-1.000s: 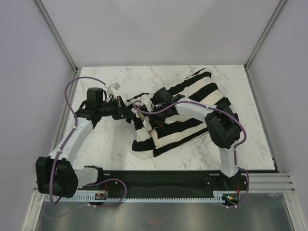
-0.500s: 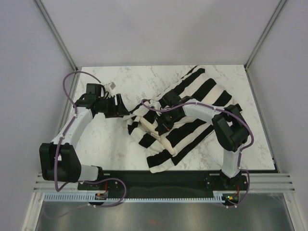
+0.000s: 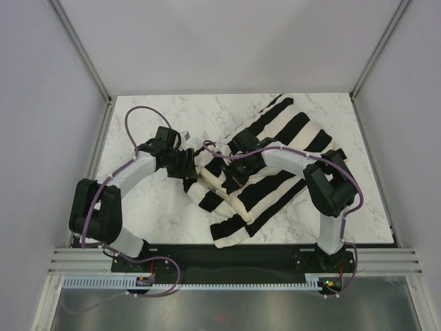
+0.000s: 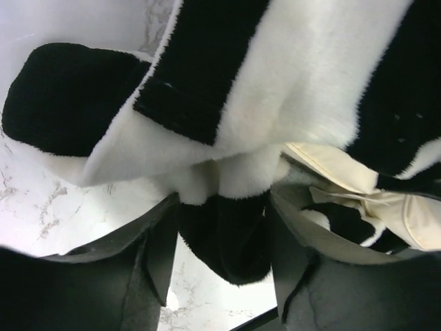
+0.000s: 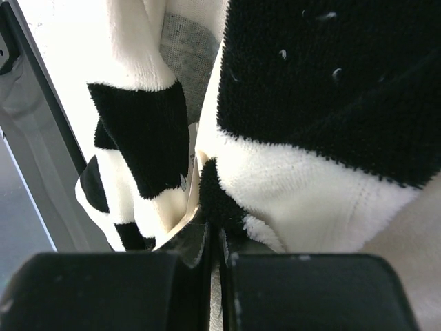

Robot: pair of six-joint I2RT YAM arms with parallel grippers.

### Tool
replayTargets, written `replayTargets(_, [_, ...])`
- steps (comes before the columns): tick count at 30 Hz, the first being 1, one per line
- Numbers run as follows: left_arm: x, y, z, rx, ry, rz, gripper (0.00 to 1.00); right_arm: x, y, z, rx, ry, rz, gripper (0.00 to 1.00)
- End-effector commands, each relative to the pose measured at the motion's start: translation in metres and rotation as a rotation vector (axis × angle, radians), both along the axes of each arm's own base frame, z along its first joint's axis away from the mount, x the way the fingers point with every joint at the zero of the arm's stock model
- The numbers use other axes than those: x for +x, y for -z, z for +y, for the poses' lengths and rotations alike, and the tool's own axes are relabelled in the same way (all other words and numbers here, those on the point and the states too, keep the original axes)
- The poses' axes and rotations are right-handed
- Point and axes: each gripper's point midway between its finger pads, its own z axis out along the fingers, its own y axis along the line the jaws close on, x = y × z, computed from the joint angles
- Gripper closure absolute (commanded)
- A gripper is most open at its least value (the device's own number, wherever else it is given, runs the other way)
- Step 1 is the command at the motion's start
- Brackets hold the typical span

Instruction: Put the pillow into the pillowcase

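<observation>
Pillowcase point(image 3: 289, 129) diagonal, far-right to near-left

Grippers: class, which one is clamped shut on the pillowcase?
The right gripper, jaws pressed together on the pillowcase edge; the left gripper has its jaws apart, with fabric loose between them.

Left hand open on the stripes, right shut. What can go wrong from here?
1. The left hand straddles a bunched fold of the pillowcase; closing may clamp several layers and seal the opening.
2. The right hand holds only a thin edge pinch, which may slip under pull.
3. The pillow is partly exposed; tugging could draw it out.
</observation>
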Motion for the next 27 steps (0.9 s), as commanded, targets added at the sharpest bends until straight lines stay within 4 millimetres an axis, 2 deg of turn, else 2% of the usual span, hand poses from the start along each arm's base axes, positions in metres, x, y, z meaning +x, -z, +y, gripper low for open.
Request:
replayTargets(1, [0.021,0.006,0.003,0.043,-0.052,-0.032,0.43,-0.028,0.012,-0.015,-0.067,-0.004,0.121,1.00])
replayTargets(2, [0.023,0.006,0.000,0.036,-0.048,-0.028,0.50,-0.029,0.014,-0.016,-0.072,-0.002,0.126,1.00])
replayTargets(5, [0.032,-0.006,-0.010,-0.009,-0.021,-0.053,0.57,-0.030,0.018,-0.017,-0.078,-0.005,0.131,1.00])
replayTargets(6, [0.032,-0.011,-0.016,-0.040,0.001,-0.058,0.74,-0.031,0.021,-0.018,-0.083,-0.008,0.139,1.00])
replayTargets(8, [0.037,-0.025,-0.024,-0.080,0.029,-0.082,0.93,-0.031,0.025,-0.019,-0.090,-0.014,0.137,1.00])
replayTargets(9, [0.036,-0.036,-0.030,-0.118,0.044,-0.094,0.97,-0.030,0.029,-0.020,-0.101,-0.012,0.138,1.00])
replayTargets(10, [0.037,-0.048,-0.034,-0.149,0.050,-0.108,0.98,-0.029,0.031,-0.020,-0.104,-0.013,0.136,1.00])
replayTargets(12, [0.036,-0.087,-0.048,-0.254,0.075,-0.159,0.98,-0.026,0.037,-0.017,-0.108,-0.006,0.141,1.00])
replayTargets(14, [0.029,-0.115,-0.064,-0.357,0.107,-0.171,0.98,-0.014,0.037,-0.008,-0.089,0.016,0.117,1.00])
replayTargets(16, [0.024,-0.131,-0.072,-0.399,0.112,-0.188,0.98,-0.005,0.045,-0.001,-0.088,0.032,0.117,1.00])
replayTargets(17, [0.023,-0.133,-0.073,-0.419,0.103,-0.178,0.98,0.006,0.041,0.007,-0.074,0.045,0.099,1.00])
replayTargets(18, [0.024,-0.140,-0.078,-0.455,0.099,-0.180,0.98,0.010,0.045,0.011,-0.077,0.056,0.106,1.00])
replayTargets(19, [0.025,-0.143,-0.080,-0.469,0.099,-0.184,0.98,0.024,0.043,0.019,-0.058,0.077,0.070,1.00])
replayTargets(21, [0.034,-0.137,-0.077,-0.449,0.065,-0.202,0.98,0.050,0.033,0.036,-0.026,0.149,0.025,1.00])
replayTargets(23, [0.041,-0.122,-0.068,-0.432,0.030,-0.168,0.95,0.081,0.017,0.053,0.024,0.195,-0.058,1.00])
replayTargets(25, [0.046,-0.119,-0.057,-0.426,-0.011,-0.141,0.64,0.099,0.003,0.058,0.064,0.281,-0.058,1.00])
replayTargets(26, [0.053,-0.123,-0.043,-0.417,-0.054,-0.161,0.48,0.105,-0.003,0.057,0.077,0.306,-0.064,1.00])
replayTargets(27, [0.055,-0.128,-0.036,-0.406,-0.069,-0.184,0.44,0.114,-0.018,0.050,0.101,0.351,-0.071,1.00])
